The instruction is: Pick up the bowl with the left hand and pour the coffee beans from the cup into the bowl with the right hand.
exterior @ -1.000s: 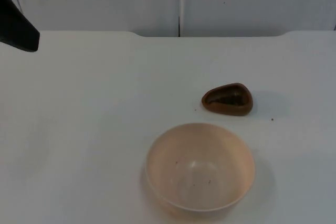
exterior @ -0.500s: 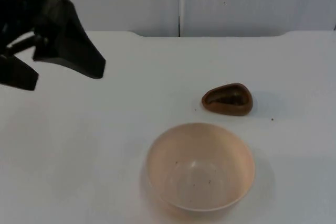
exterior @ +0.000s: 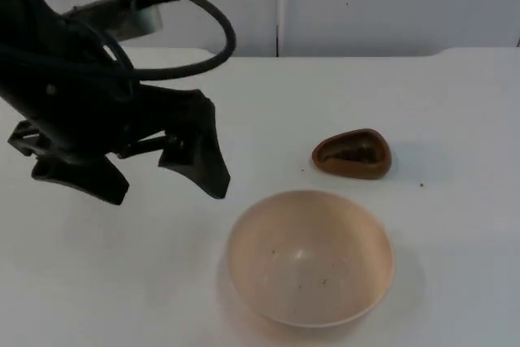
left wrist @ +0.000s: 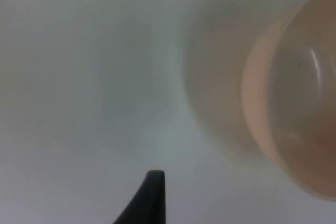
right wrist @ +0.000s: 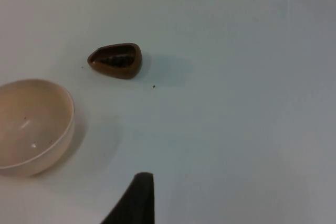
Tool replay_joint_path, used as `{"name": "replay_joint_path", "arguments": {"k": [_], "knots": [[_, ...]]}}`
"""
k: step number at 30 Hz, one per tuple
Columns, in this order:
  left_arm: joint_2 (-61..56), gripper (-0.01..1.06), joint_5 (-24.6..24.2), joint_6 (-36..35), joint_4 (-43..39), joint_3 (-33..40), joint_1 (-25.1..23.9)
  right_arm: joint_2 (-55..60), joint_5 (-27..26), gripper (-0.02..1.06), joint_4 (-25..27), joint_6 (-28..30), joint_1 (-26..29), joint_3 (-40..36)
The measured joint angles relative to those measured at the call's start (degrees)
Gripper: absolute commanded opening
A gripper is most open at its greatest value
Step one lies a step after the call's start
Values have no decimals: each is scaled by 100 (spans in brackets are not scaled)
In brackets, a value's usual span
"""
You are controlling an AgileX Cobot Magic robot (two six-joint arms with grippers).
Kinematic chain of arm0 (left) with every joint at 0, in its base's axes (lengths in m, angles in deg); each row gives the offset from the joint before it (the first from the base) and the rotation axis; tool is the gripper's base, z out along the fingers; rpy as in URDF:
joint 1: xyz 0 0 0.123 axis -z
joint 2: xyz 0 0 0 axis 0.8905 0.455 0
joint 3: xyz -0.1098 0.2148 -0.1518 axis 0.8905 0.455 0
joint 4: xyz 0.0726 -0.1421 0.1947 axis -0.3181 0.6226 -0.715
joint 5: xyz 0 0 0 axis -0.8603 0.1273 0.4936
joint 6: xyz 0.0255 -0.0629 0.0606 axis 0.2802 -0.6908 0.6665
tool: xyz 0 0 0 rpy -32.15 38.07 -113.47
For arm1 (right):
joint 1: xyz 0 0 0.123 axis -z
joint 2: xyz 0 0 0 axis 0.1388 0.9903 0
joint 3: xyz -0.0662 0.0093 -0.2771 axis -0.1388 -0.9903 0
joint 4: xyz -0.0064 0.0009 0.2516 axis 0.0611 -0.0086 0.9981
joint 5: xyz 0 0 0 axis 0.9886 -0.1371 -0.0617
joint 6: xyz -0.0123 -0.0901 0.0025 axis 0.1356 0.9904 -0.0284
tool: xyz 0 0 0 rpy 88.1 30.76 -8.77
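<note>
Bowl (exterior: 309, 258): pale beige, upright on the white tabletop (exterior: 455, 111), empty but for a few specks, not yet lifted.
Cup (exterior: 353, 153): small brown teardrop-shaped cup behind the bowl, apart from it, dark coffee beans inside.
Left gripper (exterior: 134, 172): above the tabletop just left of the bowl, fingers apart, likely lining up on the rim.
Right gripper: waits over the tabletop; finger state cannot be told.
Writing: none readable.

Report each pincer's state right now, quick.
Left pincer: open, holding nothing, above the table left of the cream bowl.
Right pincer: open or closed cannot be told, holding nothing; its arm waits, looking onto the brown cup.
</note>
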Motion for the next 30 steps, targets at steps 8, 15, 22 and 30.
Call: {"name": "replay_joint_path", "arguments": {"k": [8,15,22,30], "knots": [[539,95,274,-217,-34,-55,58,0,0,105,0,0,0,0],[971,95,501,-239,13,-67,308,0,0,105,0,0,0,0],[1376,92,674,-239,172,-67,330,0,0,105,0,0,0,0],[1536,90,998,-65,684,-67,330,0,0,105,0,0,0,0]]}}
